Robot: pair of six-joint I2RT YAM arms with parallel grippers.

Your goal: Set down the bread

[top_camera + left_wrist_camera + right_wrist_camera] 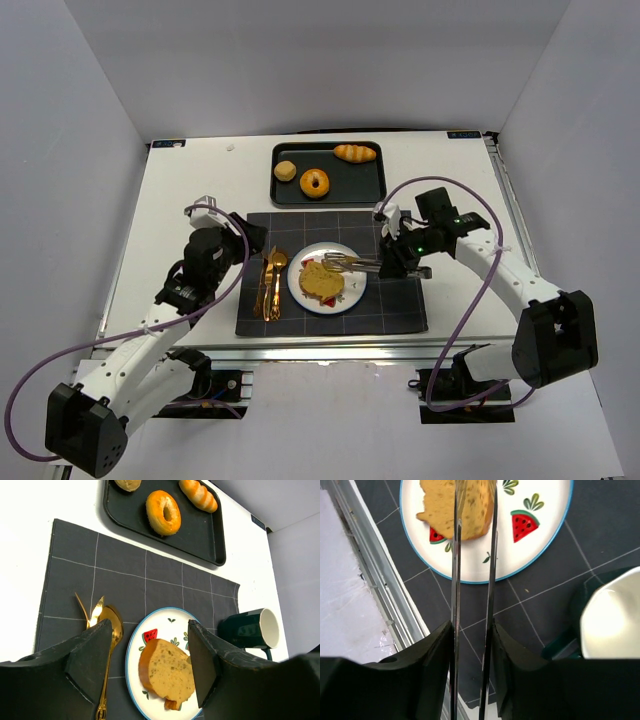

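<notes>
The right gripper (471, 630) clutches thin silver tongs (456, 580) to lay the tan bread slice (440, 505) on the round white plate (520, 550), mid-picture. The left gripper (150, 625) gapes empty.

Bread (167, 672) on plate (160, 615); mug (245, 630) R.

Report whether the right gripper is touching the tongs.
Touching. The right wrist view shows the right gripper with a finger pressed against the outside of each arm of the tongs, with no gap on either side.

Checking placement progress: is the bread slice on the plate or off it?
On the plate: the bread slice lies flat inside its rim, with the tongs reaching over it.
</notes>
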